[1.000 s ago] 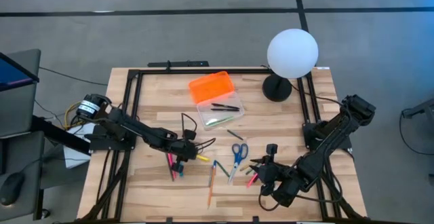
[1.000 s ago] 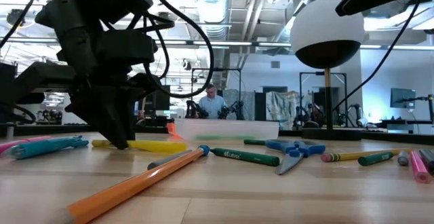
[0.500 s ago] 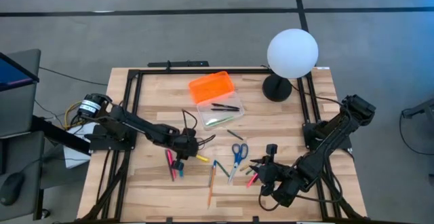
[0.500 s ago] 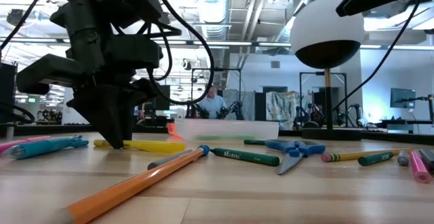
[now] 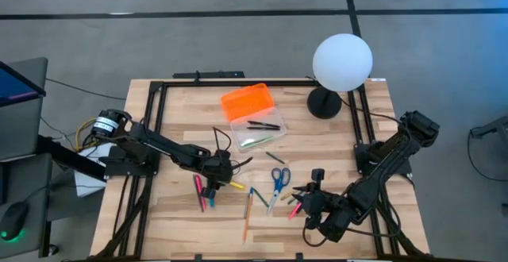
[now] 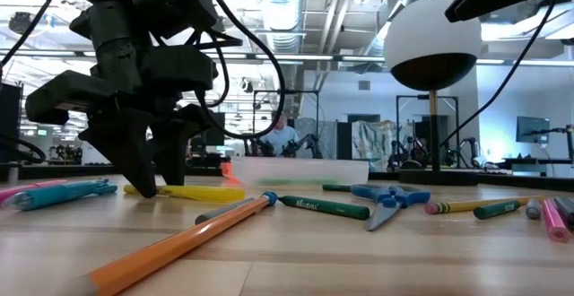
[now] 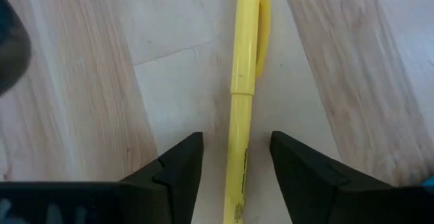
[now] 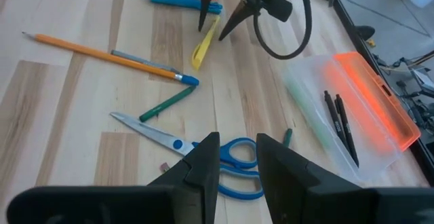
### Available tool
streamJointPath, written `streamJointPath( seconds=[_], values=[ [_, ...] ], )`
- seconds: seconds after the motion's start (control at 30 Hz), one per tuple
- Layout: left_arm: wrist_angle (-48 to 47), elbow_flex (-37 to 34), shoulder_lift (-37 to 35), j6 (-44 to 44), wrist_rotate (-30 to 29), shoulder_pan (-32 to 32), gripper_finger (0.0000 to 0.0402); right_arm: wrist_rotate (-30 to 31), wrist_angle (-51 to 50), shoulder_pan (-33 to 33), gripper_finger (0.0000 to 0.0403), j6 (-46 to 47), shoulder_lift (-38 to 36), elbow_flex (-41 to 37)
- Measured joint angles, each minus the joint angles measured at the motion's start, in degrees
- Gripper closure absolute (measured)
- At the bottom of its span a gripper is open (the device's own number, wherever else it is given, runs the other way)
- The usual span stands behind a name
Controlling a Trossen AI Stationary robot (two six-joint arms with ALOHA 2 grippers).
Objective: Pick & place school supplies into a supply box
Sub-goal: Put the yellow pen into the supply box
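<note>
A yellow marker (image 7: 243,81) lies flat on the wooden table, left of the blue-handled scissors (image 5: 278,179). My left gripper (image 7: 236,139) stands open over the marker's end, pointing down, one finger on each side with a small gap to both. My right gripper (image 8: 237,149) hovers open near the table's front right, with nothing between its fingers and the scissors (image 8: 224,153) just ahead of it. The supply box (image 5: 254,115) lies open at the back centre. Its orange lid (image 5: 248,101) is turned back, and two black pens and a green one lie in its clear half.
Pink and blue pens (image 5: 200,192) lie left of my left gripper. An orange pencil (image 5: 247,214), a grey pencil and green markers lie between the arms. Pink and green pens (image 5: 294,208) lie by my right gripper. A white globe lamp (image 5: 341,62) stands back right.
My left gripper has opened: its fingers were together at the yellow marker's end and now stand spread on either side of it. The marker lies where it was. My right arm has kept still.
</note>
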Motion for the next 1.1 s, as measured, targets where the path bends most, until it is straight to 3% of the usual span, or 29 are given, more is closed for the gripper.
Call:
streamJointPath(
  seconds=[0.47, 0.87, 1.1],
  values=[
    [1.2, 2.5, 5.1, 1.0, 0.8, 0.3, 0.0265, 0.0, 0.0, 0.0, 0.0310, 0.0, 0.0, 0.0],
    [-4.4, 5.2, 5.5, 2.4, -0.4, 0.3, 0.0355, 0.0, 0.0, 0.0, 0.0310, 0.0, 0.0, 0.0],
    [-4.5, 5.2, 5.5, 5.2, -0.5, 0.3, 0.0378, 0.0, 0.0, 0.0, 0.0310, 0.0, 0.0, 0.0]
  ],
)
